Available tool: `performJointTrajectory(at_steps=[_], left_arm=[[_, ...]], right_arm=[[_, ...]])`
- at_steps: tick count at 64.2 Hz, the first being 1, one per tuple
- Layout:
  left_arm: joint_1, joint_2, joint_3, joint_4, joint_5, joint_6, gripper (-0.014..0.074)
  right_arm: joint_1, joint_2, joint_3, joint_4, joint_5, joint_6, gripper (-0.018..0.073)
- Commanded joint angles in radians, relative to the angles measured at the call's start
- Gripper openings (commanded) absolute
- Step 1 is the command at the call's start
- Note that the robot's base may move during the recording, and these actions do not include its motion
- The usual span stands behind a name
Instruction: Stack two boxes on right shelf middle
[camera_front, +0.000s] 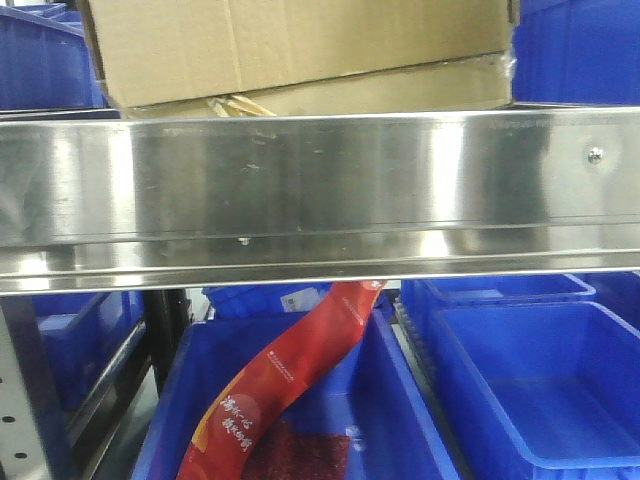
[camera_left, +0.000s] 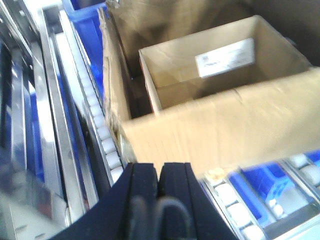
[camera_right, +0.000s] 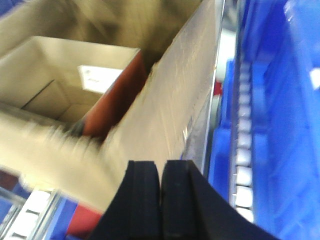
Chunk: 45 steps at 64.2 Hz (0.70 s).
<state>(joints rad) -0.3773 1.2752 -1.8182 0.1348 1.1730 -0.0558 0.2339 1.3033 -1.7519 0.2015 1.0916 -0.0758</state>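
Setting: steel racking with roller tracks (camera_left: 102, 135), stocked with blue bins (camera_front: 540, 385).

My left gripper (camera_left: 160, 175): black jaws pressed together, no gap, nothing between them. Just past the tips, a blurred flap of the large box (camera_left: 240, 125). Left of that, the white rollers run up the frame beside steel rails.

My right gripper (camera_right: 161, 192): black jaws likewise clenched, empty. The tips lie against, or just before, the large box's side wall (camera_right: 175, 105); I cannot tell whether they touch. To the right, a second roller track (camera_right: 243, 150) and a blue bin wall (camera_right: 285, 125).

Boxes: brown corrugated. The large box is open at the top. Inside it sits a smaller box (camera_left: 220, 62), also open, with a white label (camera_left: 225, 58) on its inner wall. In the right wrist view a red surface (camera_right: 117, 97) shows between the smaller box and the large box's wall.

Shelf (camera_front: 320, 190): from the front, a broad mirror-like rail with small bolts (camera_front: 595, 155). The large box (camera_front: 300, 50) stands on this level, just behind the rail, with crinkled clear tape at its lower right corner. Blue bins flank it.

Below the shelf: a red packet (camera_front: 280, 385) with pale lettering slants down into a bin; a perforated grey upright (camera_front: 25, 400) stands at far left.
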Motion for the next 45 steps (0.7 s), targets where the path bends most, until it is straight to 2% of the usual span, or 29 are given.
performJointTrajectory(at_steps=[1,17,24,31,45], left_arm=[[-0.005,-0.082,0.089,-0.008,-0.086,-0.008,-0.0111],[-0.005,-0.342,0.482,-0.008,-0.409,-0.008,-0.0111],[-0.005,-0.477,0.69,-0.008,-0.578,-0.008,-0.0111],[-0.005,-0.596,0.865,-0.008,-0.7,-0.008,-0.0111],[-0.005,-0.818,1.198,-0.008,-0.953,-0.008,-0.0111]], right_arm=[[-0.004,-0.066,0.088,-0.011,-0.069,-0.027,-0.0162],[-0.004,-0.276,0.43,-0.011,-0.289,-0.095,-0.0162],[-0.004,-0.396,0.619,-0.011,-0.429,-0.119,-0.0162],[-0.004,-0.503,0.792,-0.011,-0.575,-0.153,-0.0162],[-0.004,-0.682,1.075,-0.011,-0.766,-0.159,-0.0162]])
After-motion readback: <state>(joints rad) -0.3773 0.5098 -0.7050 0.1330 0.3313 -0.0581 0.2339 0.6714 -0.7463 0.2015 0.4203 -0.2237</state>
